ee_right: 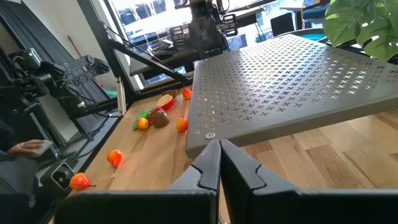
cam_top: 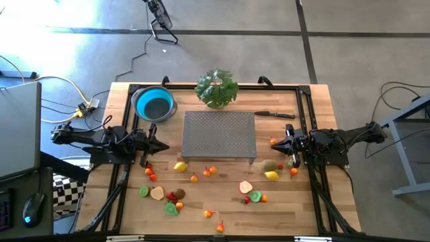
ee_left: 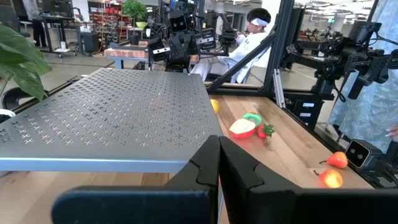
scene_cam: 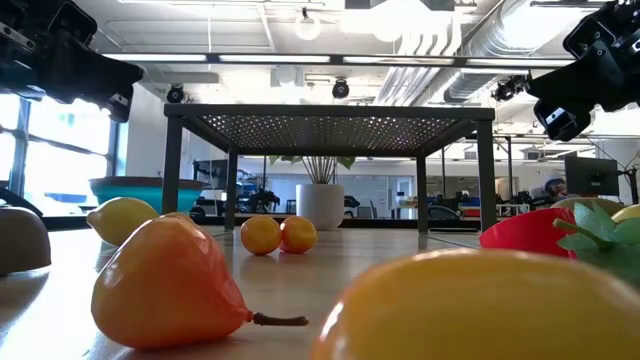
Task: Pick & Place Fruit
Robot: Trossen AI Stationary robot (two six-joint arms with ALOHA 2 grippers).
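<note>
Both arms wait at the table's sides, nothing held. The left gripper has its fingers pressed together, empty; so does the right gripper. The fruit lies scattered on the wood ahead of and between the two, mostly on the near side of the grey rack; one small orange piece sits just beside the right gripper's tips. The blue bowl stands close to the left gripper, on its far side.

The step in hand looks like the first reach. To do it well: part the fingers before descending, choose an isolated piece such as the lemon, come straight down, and avoid nudging neighbours or the rack's leg.
</note>
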